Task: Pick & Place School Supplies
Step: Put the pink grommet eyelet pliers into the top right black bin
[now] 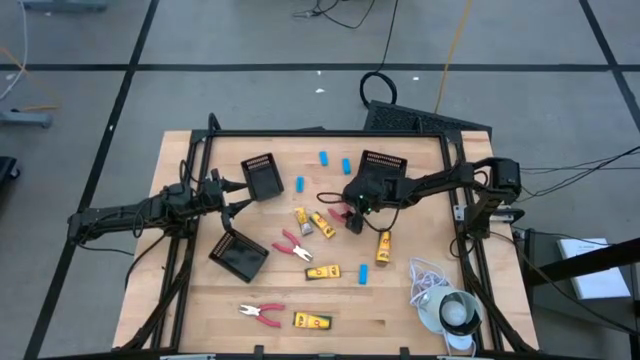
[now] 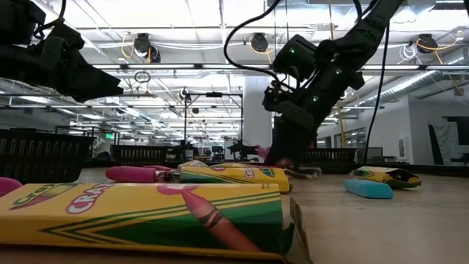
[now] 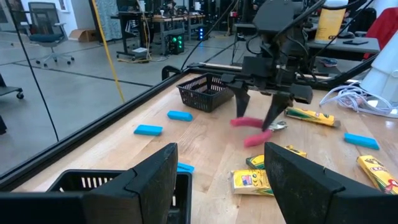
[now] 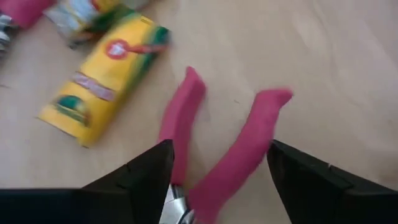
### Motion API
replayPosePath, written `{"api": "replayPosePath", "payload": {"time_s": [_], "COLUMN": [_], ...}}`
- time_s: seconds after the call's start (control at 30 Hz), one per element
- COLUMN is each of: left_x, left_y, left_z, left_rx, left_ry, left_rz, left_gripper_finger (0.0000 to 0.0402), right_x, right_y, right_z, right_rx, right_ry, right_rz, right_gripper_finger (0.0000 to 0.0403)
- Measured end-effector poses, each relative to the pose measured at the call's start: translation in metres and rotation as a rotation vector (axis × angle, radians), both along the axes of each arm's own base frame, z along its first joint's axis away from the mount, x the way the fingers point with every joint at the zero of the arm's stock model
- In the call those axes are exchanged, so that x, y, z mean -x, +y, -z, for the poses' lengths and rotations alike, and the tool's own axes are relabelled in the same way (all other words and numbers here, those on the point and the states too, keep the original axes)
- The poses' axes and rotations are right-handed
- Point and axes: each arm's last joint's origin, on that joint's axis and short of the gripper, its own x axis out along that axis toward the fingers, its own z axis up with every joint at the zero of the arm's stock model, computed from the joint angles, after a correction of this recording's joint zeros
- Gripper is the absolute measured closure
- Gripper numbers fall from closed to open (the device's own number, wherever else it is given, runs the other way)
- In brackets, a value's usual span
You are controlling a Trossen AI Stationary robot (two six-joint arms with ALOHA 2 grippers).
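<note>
Four light-blue oblong pieces (image 1: 324, 157) are lying on the table, three at the far side and one nearer. Five yellow crayon boxes (image 1: 322, 271) are lying scattered around the middle and near edge. Three red-handled pliers (image 1: 293, 246) are showing. Three black slotted baskets (image 1: 262, 176) are sitting there, and one white cord with a round object (image 1: 445, 305) is resting near right.

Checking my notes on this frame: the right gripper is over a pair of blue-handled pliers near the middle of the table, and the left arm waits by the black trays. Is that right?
Not quite: the handles are pink-red, not blue. The right wrist view shows the pliers lying between the open fingers of the right gripper. The high view shows the left gripper waiting by the black trays.
</note>
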Motion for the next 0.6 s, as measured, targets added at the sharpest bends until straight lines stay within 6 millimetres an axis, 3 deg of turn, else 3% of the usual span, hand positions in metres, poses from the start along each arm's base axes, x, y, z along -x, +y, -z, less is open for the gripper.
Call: {"api": "replayPosePath", "payload": {"time_s": [0.2,0.37,0.6], "left_x": [0.000,0.000,0.000], "left_y": [0.000,0.000,0.000], "left_z": [0.000,0.000,0.000], "left_rx": [0.000,0.000,0.000], "left_ry": [0.004,0.004,0.004], "left_rz": [0.000,0.000,0.000], "left_gripper_finger": [0.0158,0.0158,0.0158], "right_x": [-0.001,-0.001,-0.003], "right_y": [0.012,0.015,0.022], "right_z": [0.002,0.002,-0.001], "right_rx": [0.072,0.073,0.083], "right_ry": [0.030,0.034,0.017], "right_rz": [-0.017,-0.024,-0.036], "right_gripper_finger": [0.0238,0.0352,0.0356]}}
